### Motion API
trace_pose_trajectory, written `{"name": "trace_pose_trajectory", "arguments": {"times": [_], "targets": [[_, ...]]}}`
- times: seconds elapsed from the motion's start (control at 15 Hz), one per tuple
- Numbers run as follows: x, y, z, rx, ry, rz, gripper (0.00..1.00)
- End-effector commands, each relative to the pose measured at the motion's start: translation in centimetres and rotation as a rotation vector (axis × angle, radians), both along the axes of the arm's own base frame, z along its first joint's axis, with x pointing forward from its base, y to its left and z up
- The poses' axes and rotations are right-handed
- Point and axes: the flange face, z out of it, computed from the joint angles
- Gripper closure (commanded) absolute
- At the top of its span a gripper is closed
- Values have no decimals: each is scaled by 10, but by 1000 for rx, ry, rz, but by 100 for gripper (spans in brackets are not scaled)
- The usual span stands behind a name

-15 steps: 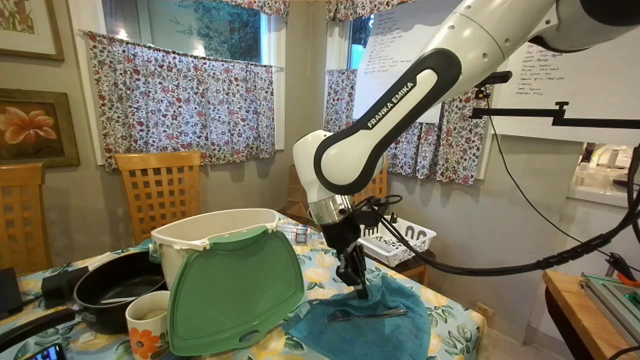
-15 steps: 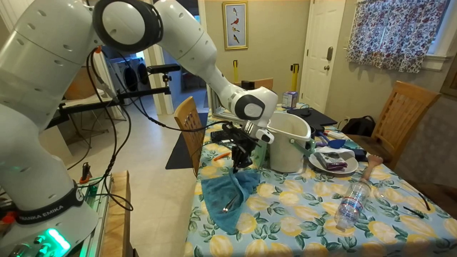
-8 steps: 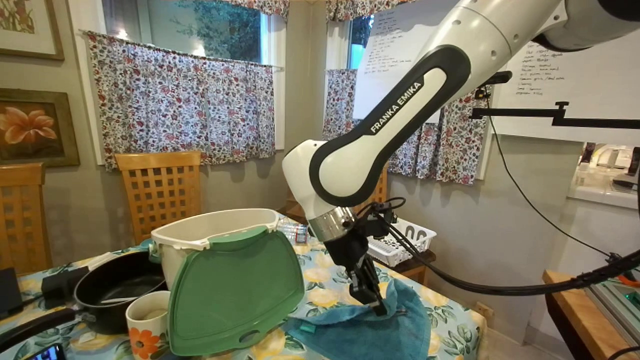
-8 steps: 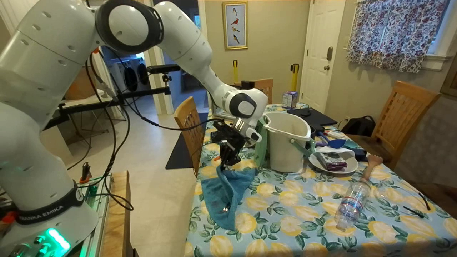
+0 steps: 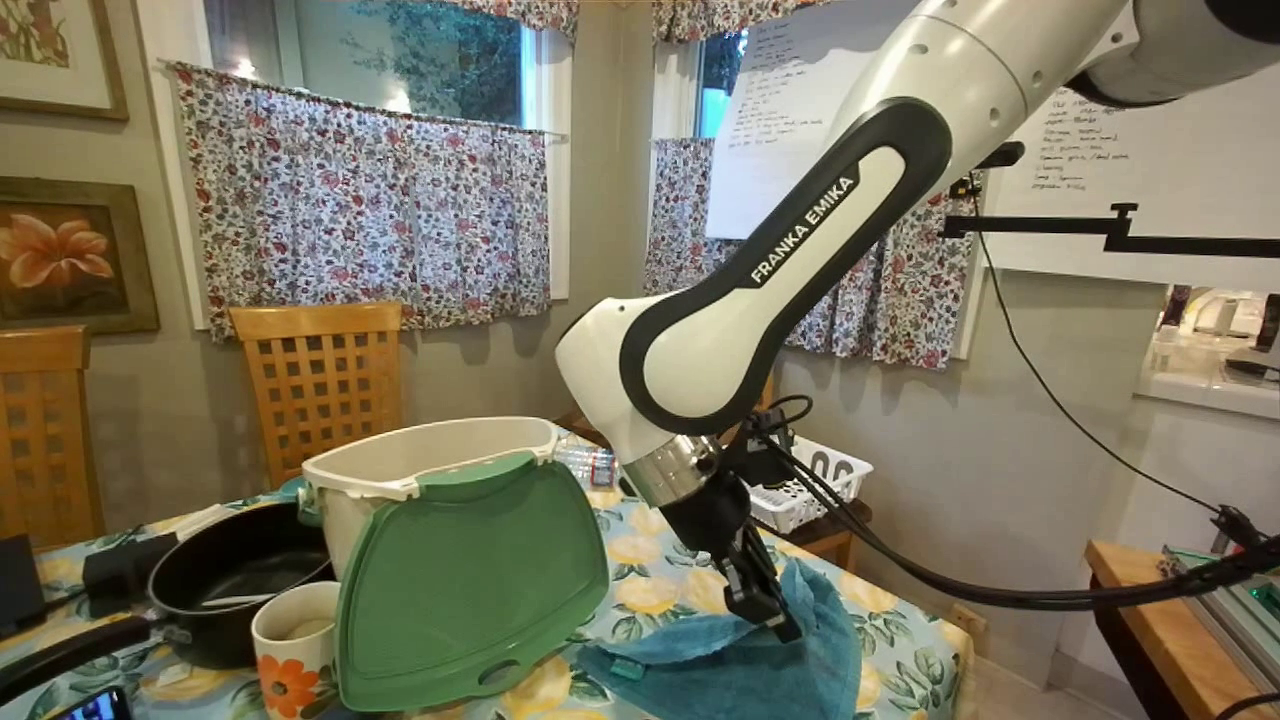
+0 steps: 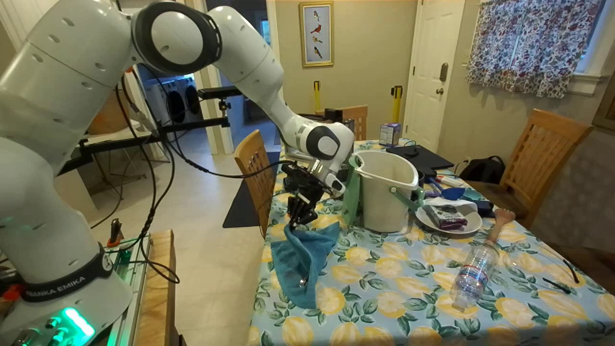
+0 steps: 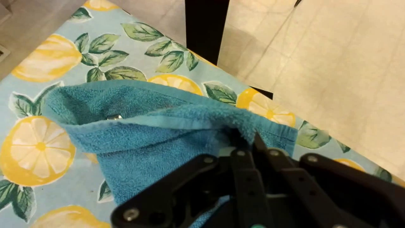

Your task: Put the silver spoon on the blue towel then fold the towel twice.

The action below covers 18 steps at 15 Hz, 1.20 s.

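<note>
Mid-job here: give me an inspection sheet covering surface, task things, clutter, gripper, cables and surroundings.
Surface: lemon-print tablecloth, yellow fruit on pale blue.
Blue towel: partly folded over, one part raised.
Silver utensil: only a small part shows at the fold; kind unclear.
Clutter: bin, green lid against it, pan, mug, bottle, plate.
Gripper: shut on the towel.
Cables: black, sagging in a loop.
Cable snags: nothing seen.
Surroundings: wooden chairs, flowered curtains.

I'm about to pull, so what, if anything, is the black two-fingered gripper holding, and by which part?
The gripper holds the partly folded teal-blue terry towel by its raised, folded-over edge; the exact pinch spot is hidden.
</note>
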Motion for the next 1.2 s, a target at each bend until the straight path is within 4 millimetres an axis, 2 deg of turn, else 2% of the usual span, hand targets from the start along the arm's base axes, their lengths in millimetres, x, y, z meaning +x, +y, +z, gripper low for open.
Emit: {"name": "trace_pose_trajectory", "arguments": {"times": [0.0, 0.6, 0.67, 0.8, 1.13], "targets": [[-1, 8, -6, -7, 1, 67, 99], [-3, 25, -14, 14, -81, 136, 99], [-2, 27, -14, 13, -103, 151, 69], [-1, 31, -15, 24, -150, 174, 62], [1, 35, -16, 53, -216, 178, 27]]}}
